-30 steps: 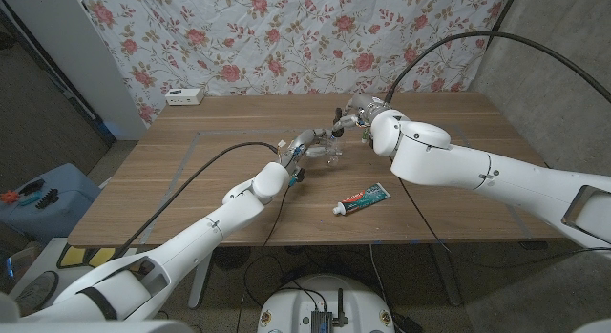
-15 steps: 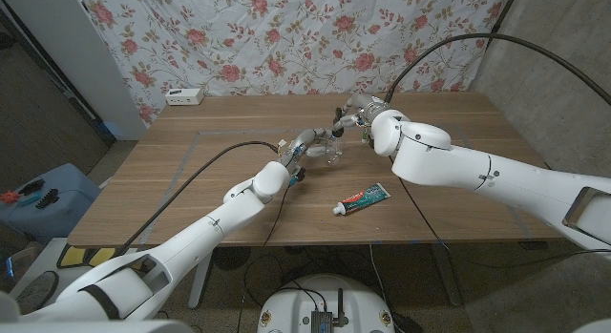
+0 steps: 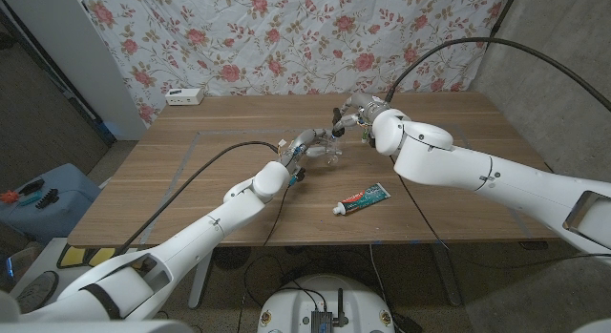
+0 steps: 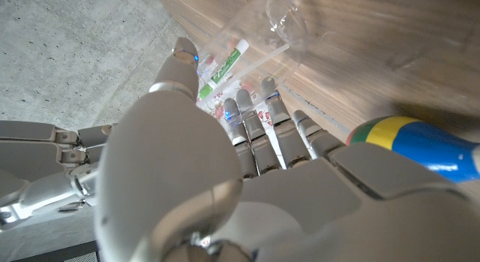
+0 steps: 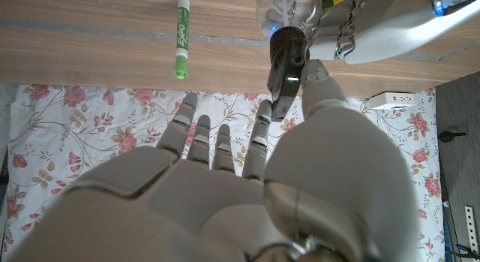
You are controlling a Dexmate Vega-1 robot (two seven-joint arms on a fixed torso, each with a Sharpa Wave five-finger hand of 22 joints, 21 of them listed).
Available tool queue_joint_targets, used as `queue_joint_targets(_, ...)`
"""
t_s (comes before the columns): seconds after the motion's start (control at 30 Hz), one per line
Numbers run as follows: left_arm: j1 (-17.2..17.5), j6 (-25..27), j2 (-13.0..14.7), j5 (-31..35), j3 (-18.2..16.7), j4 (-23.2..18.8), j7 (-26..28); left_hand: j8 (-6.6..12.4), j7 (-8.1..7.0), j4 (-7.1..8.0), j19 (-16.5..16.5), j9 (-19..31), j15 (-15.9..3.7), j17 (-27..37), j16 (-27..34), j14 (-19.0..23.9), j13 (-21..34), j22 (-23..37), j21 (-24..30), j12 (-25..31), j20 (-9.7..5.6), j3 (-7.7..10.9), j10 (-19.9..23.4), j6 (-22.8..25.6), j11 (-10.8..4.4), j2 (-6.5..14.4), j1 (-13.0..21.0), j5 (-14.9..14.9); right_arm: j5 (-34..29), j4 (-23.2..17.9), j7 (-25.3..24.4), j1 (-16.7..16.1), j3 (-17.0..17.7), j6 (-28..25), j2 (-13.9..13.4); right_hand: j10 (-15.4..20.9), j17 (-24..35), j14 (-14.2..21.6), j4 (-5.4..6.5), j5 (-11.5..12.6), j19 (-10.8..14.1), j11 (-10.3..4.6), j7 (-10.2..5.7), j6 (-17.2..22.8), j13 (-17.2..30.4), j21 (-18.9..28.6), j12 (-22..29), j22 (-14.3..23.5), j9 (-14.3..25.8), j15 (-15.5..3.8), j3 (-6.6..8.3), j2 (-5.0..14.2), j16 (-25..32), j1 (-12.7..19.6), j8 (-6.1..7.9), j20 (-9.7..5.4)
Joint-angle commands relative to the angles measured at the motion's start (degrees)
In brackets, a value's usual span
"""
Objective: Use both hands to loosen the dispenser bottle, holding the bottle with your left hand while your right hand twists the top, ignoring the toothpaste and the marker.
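Note:
The clear dispenser bottle lies tilted near the table's middle, and my left hand grips its body. Through the left wrist view I see my left hand's fingers curled against the clear bottle. The bottle's black pump top points toward my right hand. That hand's thumb lies right beside the pump, while its index finger touches it from the other side. In the head view my right hand holds the pump top.
A toothpaste tube lies on the wood nearer the front edge, to the right of the bottle. A green marker lies on the table beyond the bottle. A white power strip sits at the back left corner.

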Motion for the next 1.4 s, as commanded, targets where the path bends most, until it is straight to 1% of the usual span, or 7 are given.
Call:
queue_joint_targets(0.03, -0.3, 0.0, -0.3, -0.2, 0.2, 0.5, -0.2, 0.66, -0.83, 1.96, 0.6, 0.1, -6.23, 0.0, 0.3, 0.8, 6.1, 0.0, -0.2, 0.2, -2.56, 2.59, 4.1, 3.4, -2.58, 5.8, -0.9, 0.2, 0.3, 0.6, 1.8, -2.3, 3.5, 4.0, -0.8, 0.2, 0.2, 0.0, 0.03, -0.4, 0.6, -0.51, -0.6, 0.4, 0.1, 0.2, 0.2, 0.2, 0.1, -0.27, 0.78, 0.13, 0.1, 1.1, 0.63, -0.28)
queue_joint_targets(0.3, -0.6, -0.2, -0.4, -0.2, 0.3, 0.9, -0.4, 0.64, -0.75, 2.01, 0.5, 0.1, -6.1, 0.0, 0.3, 0.8, 6.2, 0.0, -0.2, 0.1, -2.53, 2.62, 4.1, 3.3, -2.46, 5.8, -1.0, 0.3, 1.1, 1.0, 2.4, -4.9, 6.9, 7.3, -1.2, 0.2, 0.2, 0.0, -0.02, -0.6, 0.8, -0.88, -2.17, 1.7, 0.1, 0.0, 0.1, 0.2, 0.0, -0.6, 2.08, 0.48, 0.0, 3.2, 1.19, -0.46)
queue_joint_targets(0.4, -0.7, -0.3, -0.5, -0.3, 0.3, 1.1, -0.5, 0.68, -0.7, 1.98, 0.5, 0.1, -6.19, 0.1, 0.3, 0.8, 6.2, 0.0, -0.2, 0.1, -2.54, 2.63, 4.2, 3.3, -2.52, 5.9, -1.0, 0.3, 1.6, 1.2, 2.7, -5.9, 8.2, 8.6, -1.3, 0.2, 0.2, 0.0, -0.03, -0.6, 0.8, -1.04, -2.37, 2.1, 0.1, 0.0, 0.1, 0.2, -0.1, -0.71, 2.44, 0.58, 0.0, 3.7, 1.34, -0.49)
queue_joint_targets(0.6, -0.9, -0.6, -0.6, -0.2, 0.5, 1.4, -0.8, 0.65, -0.64, 1.95, 0.5, 0.1, -6.18, 0.2, 0.3, 0.8, 6.3, 0.0, -0.2, 0.1, -2.51, 2.64, 4.1, 3.2, -2.76, 5.9, -1.0, 0.3, 1.9, 1.4, 3.2, -6.9, 9.7, 9.7, -1.1, 0.1, 0.3, -0.1, -0.02, -0.6, 0.8, -1.2, -2.62, 2.5, 0.1, -0.1, 0.0, 0.2, -0.1, -0.85, 3.05, 0.84, -0.1, 4.7, 1.52, -0.58)
queue_joint_targets(0.8, -0.8, -0.3, -0.6, -0.2, 0.6, 1.2, -0.7, 0.68, -0.6, 1.94, 0.5, 0.1, -6.23, 0.3, 0.3, 0.8, 6.3, 0.0, -0.2, 0.1, -2.51, 2.64, 4.2, 3.2, -2.52, 6.0, -1.0, 0.3, 2.6, 1.8, 3.5, -8.3, 11.6, 11.5, -1.1, 0.2, 0.2, -0.2, -0.06, -0.7, 0.8, -1.35, -3.08, 3.4, 0.1, -0.1, 0.1, 0.2, -0.2, -0.99, 3.69, 1.0, -0.1, 5.8, 1.87, -0.76)
queue_joint_targets(1.13, -0.6, -0.7, -0.5, -0.2, 0.6, 0.8, -0.8, 0.67, -0.71, 1.92, 0.4, 0.0, -6.26, 0.3, 0.2, 0.9, 6.4, 0.0, -0.2, 0.0, -2.55, 2.71, 4.3, 3.2, -2.59, 6.0, -1.1, 0.4, 4.1, 2.1, 4.3, -10.2, 14.3, 14.3, -1.6, 0.6, 0.2, -0.1, -0.19, -0.7, 0.9, -2.35, -4.56, 6.1, 0.0, -0.2, 0.1, 0.1, -0.4, -1.54, 5.37, 1.37, -0.2, 8.7, 2.93, -1.21)
queue_joint_targets(1.4, -0.4, -0.3, -0.5, 0.0, 0.7, 0.4, -0.6, 0.68, -0.71, 1.95, 0.4, 0.0, -6.28, 0.3, 0.1, 1.0, 6.5, 0.0, -0.2, 0.0, -2.54, 2.77, 4.4, 3.2, -2.52, 6.0, -1.2, 0.4, 5.3, 2.1, 4.5, -11.7, 16.3, 16.2, -1.9, 0.9, 0.2, -0.2, -0.18, -0.6, 0.7, -3.1, -5.99, 7.1, 0.0, -0.3, 0.1, 0.1, -0.6, -1.97, 6.56, 1.98, -0.2, 10.9, 3.24, -1.75)
